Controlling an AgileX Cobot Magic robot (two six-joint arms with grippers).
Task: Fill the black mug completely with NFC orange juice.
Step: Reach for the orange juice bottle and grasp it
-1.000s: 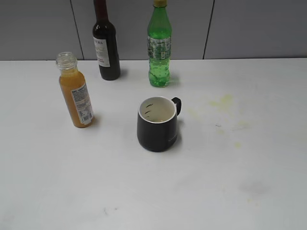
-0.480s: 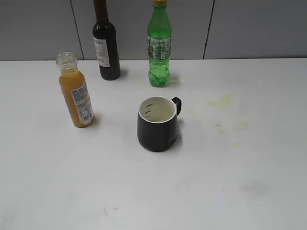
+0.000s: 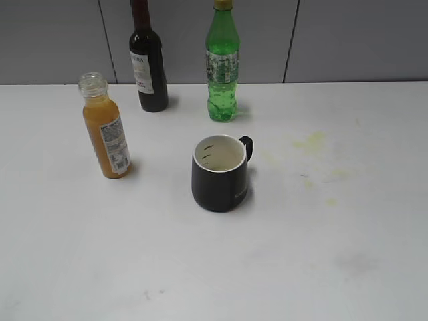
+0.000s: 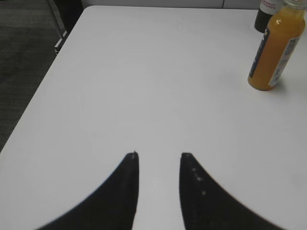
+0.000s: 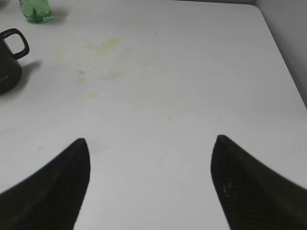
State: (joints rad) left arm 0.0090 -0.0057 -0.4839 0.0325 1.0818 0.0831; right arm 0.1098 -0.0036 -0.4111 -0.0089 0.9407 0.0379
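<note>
Exterior view, scanned left to right: juice bottle at 9 o'clock from the mug, capless, orange juice up to its shoulder, leaning slightly. Wine bottle at 11 o'clock, green soda bottle at 12 o'clock, both upright against the wall. Mug stands mid-table, handle toward 1 o'clock, white inside bare but for dark flecks. Yellowish stains at 3 o'clock. Left gripper: jaws part-open, nothing between them, juice bottle at 1 o'clock, well apart. Right gripper: jaws spread wide, empty, mug at 10 o'clock, far off.
</note>
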